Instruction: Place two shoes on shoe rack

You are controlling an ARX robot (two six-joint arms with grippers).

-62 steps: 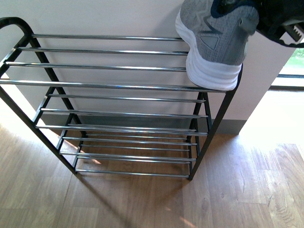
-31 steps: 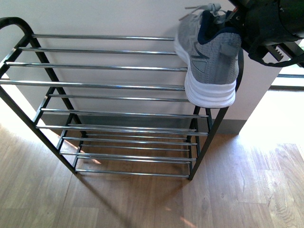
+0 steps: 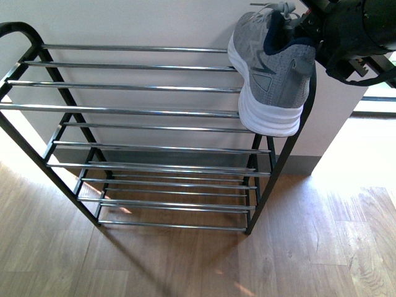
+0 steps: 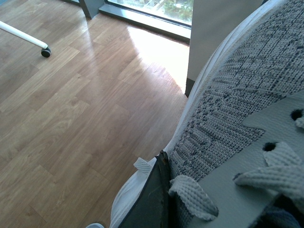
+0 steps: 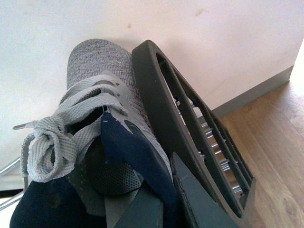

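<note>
A grey knit shoe (image 3: 272,74) with a thick white sole lies at the right end of the shoe rack's (image 3: 124,110) top shelf, toe toward the wall, heel over the front rod. My right gripper (image 3: 337,34) is opening at its navy heel collar. In the right wrist view, the right gripper (image 5: 164,190) is opening at the navy lining of that shoe (image 5: 95,80) beside the rack's black side frame (image 5: 190,123). The other shoe (image 4: 237,109) fills the left wrist view, held above the floor with my left gripper (image 4: 164,187) shut on its side. The left arm is outside the front view.
The rack stands on a wooden floor (image 3: 185,266) against a white wall (image 3: 136,21). A window (image 3: 378,86) lies to the right of the rack. A white leg with a black caster (image 4: 45,52) stands on the floor in the left wrist view.
The right gripper came down further into the front view, bringing the shoe lower over the top shelf's right end. In the last half second the shoe shifted slightly up and toward the wall.
</note>
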